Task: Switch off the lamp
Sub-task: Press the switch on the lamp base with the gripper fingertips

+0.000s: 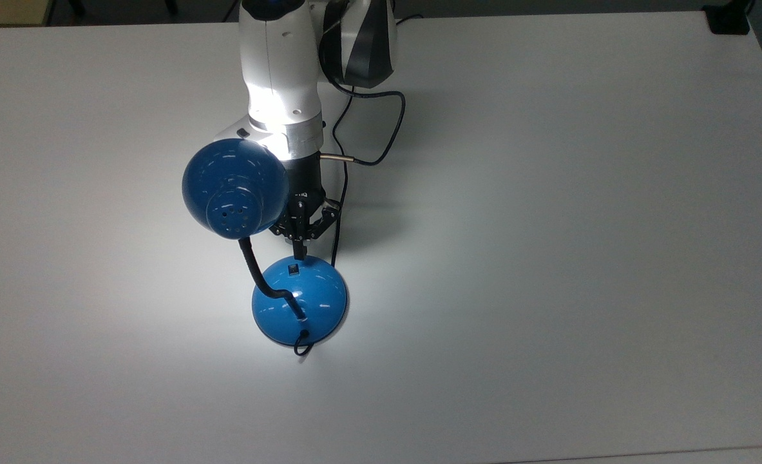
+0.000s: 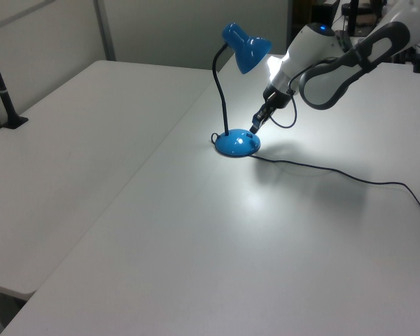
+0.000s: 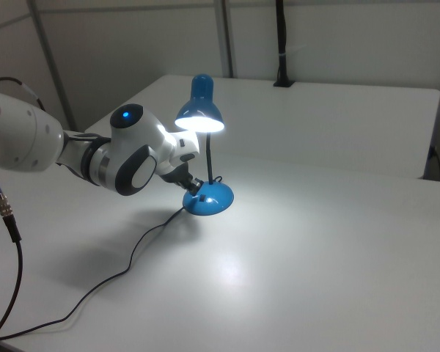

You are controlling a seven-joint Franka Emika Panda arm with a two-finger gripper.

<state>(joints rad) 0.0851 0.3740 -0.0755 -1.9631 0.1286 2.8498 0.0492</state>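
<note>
The glossy blue desk lamp with its dome shade, black flexible gooseneck and round domed base stands near the middle of the white counter, and it is lit: in the right view the shade glows underneath and a bright pool falls on the counter around the base. The white robot arm slants down toward the base, and its black end effector, fingers clenched together into one narrow tip, is just short of the small black switch on the base's top. A thin dark cord trails from the base across the counter toward the left view's right.
</note>
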